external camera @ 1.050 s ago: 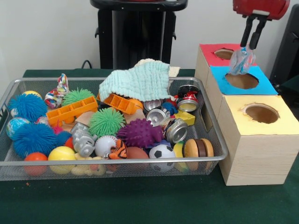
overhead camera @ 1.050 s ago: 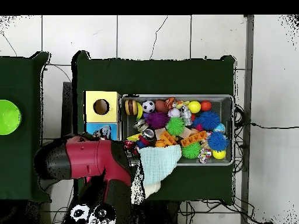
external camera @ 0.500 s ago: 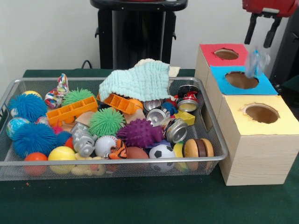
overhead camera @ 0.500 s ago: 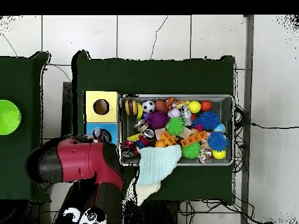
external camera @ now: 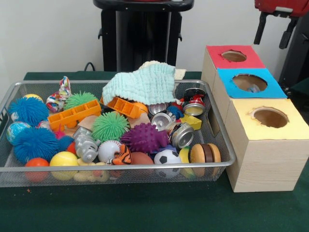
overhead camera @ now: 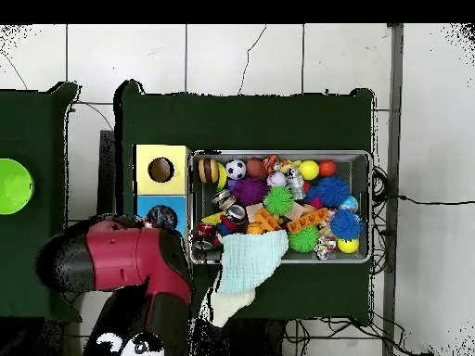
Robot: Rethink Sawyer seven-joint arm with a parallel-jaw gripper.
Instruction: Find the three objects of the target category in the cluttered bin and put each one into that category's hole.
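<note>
Red arm: I see its gripper point(external camera: 274, 33) at 1 o'clock in the front view, above the row of boxes.
Jaws: spread wide, nothing between them; two dark fingers point(external camera: 260, 28) hang well apart.
Blue box point(external camera: 270, 85): middle of the three; inside its round hole a small pale, clear piece point(external camera: 253, 88) shows, lying low in the opening. I cannot tell what it is.
Red box point(external camera: 215, 54): at 12 o'clock of the blue one, touching it; hole looks dark.
Yellow box point(external camera: 270, 140): at 6 o'clock of the blue one, nearest my camera; hole looks bare.
Wire bin point(external camera: 120, 172): on the green counter point(external camera: 145, 208), just beside the boxes at their 9 o'clock.
Bin contents: mint knitted cloth point(external camera: 142, 84) draped over the far rim at 12 o'clock; crushed cans point(external camera: 182, 135) toward 3 o'clock; purple spiky ball point(external camera: 144, 138) near centre; green spiky ball point(external camera: 110, 125) beside it; blue fuzzy balls point(external camera: 36, 144) at 9 o'clock; soccer ball point(external camera: 167, 157) and toy burger point(external camera: 204, 153) against the near rim.
Overhead: the arm point(overhead camera: 130, 260) covers the red box; the cloth point(overhead camera: 249, 261) hangs over the bin's edge.
</note>
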